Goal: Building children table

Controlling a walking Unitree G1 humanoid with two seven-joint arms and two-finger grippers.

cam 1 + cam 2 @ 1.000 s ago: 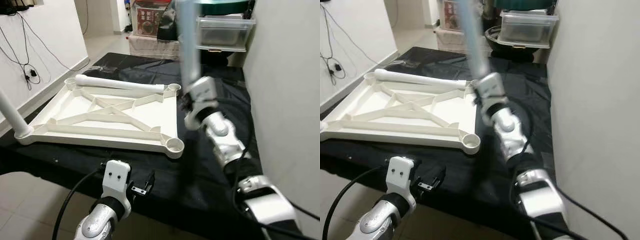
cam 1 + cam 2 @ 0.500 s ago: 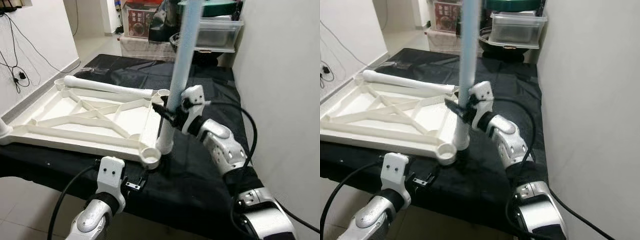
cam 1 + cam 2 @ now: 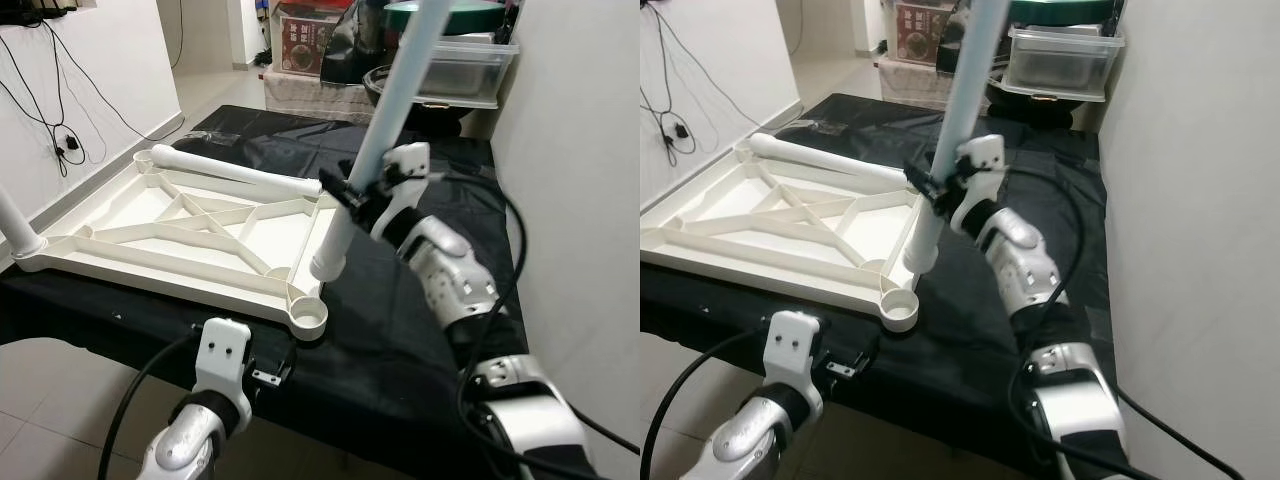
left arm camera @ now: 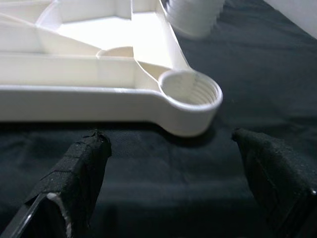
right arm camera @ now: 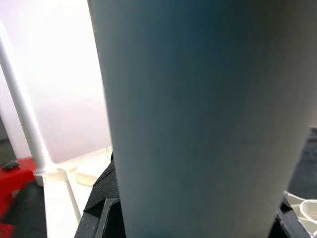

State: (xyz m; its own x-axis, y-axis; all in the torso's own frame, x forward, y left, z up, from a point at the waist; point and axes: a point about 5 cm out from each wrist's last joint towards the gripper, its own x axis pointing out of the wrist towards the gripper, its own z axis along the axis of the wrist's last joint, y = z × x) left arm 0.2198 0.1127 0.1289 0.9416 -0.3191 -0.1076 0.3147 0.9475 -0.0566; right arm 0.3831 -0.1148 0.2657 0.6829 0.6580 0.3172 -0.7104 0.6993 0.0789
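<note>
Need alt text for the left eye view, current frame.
The right gripper holds a long white plastic table leg tilted, its lower end above the near corner socket of an upturned white plastic tabletop on a black-covered table. The left gripper hovers low at the table's front edge.

Legible text: none in any view.
Red box (image 3: 305, 40) at rear of room: printed front present; too small and blurred to read.
White tabletop frame (image 3: 190, 235): plain moulded surface; carries no lettering or numbers.
Table leg (image 3: 385, 130): plain; carries no markings.
Clear plastic container (image 3: 468, 72): carries no readable label.
</note>
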